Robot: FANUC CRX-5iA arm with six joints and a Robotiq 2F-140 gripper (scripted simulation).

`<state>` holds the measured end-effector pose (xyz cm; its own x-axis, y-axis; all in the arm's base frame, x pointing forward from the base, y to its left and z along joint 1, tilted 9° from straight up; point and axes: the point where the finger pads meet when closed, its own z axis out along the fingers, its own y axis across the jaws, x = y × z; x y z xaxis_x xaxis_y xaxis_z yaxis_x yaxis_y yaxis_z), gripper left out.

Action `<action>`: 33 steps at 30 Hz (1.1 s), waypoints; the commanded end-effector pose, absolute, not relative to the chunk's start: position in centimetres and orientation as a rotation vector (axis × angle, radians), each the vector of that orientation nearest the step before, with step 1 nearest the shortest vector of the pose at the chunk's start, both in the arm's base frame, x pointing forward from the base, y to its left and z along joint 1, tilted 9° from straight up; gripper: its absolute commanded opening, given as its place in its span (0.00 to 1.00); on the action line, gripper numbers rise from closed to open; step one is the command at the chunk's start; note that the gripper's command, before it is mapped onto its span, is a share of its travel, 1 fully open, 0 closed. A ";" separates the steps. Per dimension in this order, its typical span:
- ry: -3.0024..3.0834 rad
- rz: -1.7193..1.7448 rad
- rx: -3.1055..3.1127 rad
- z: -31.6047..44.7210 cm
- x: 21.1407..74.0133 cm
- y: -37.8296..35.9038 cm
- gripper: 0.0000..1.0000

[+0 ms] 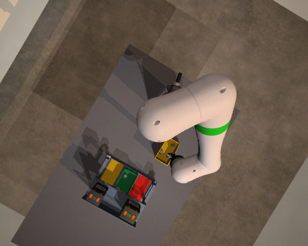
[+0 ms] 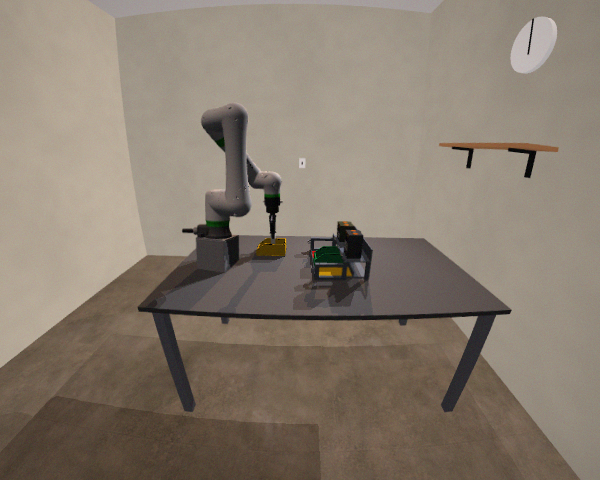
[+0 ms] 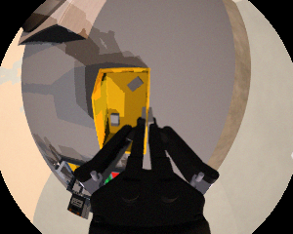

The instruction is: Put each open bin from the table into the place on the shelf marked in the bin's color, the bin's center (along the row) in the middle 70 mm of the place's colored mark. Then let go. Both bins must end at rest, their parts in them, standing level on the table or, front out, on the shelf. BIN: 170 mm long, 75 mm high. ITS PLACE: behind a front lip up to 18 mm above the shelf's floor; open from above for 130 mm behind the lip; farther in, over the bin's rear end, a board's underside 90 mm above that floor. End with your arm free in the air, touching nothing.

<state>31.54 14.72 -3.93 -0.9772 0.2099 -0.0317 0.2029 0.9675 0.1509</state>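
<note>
Wrist view: hand (image 1: 170,156) (image 2: 273,239) (image 3: 146,113) closed on yellow bin's (image 1: 166,151) (image 2: 272,248) (image 3: 129,99) wall, lower corner hidden

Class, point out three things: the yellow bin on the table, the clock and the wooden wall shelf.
Yellow bin (image 1: 166,150) (image 2: 272,250) (image 3: 129,104): top, inner floor; exterior, outer side; wrist, inner floor.
Clock (image 2: 538,46): exterior, face.
Wooden wall shelf (image 2: 496,145): exterior, board edge.

- Top view: dim, brownish light; long, layered shadows spread over the worktop (image 1: 114,137).
- Exterior view: soft, muted light on the walls; curved, stretched outer edges.
- Wrist view: round, fisheye-like picture with black corners; yellow surfaces bright, the hand (image 3: 146,113) very dark.
- Small details look coarse.
</note>
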 end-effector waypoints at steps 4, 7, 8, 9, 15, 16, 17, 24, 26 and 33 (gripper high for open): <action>3.069 0.228 0.322 -3.7 31.5 14.7 0.00; 3.069 0.228 0.322 -3.4 31.5 14.6 0.00; 3.069 0.228 0.322 -3.4 31.5 14.6 0.00; 3.069 0.228 0.322 -3.3 31.5 14.6 0.00; 3.069 0.228 0.322 -2.9 31.5 14.6 0.00; 3.069 0.228 0.322 -2.7 31.5 14.6 0.00; 3.069 0.228 0.322 -2.6 31.5 14.5 0.00; 3.069 0.228 0.322 -1.8 31.4 14.4 0.00; 3.069 0.228 0.322 -1.6 31.4 14.4 0.00; 3.069 0.228 0.322 -1.0 31.4 14.3 0.00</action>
<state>31.37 14.33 -1.23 -0.9772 0.2099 -0.0317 0.2029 0.9675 0.1508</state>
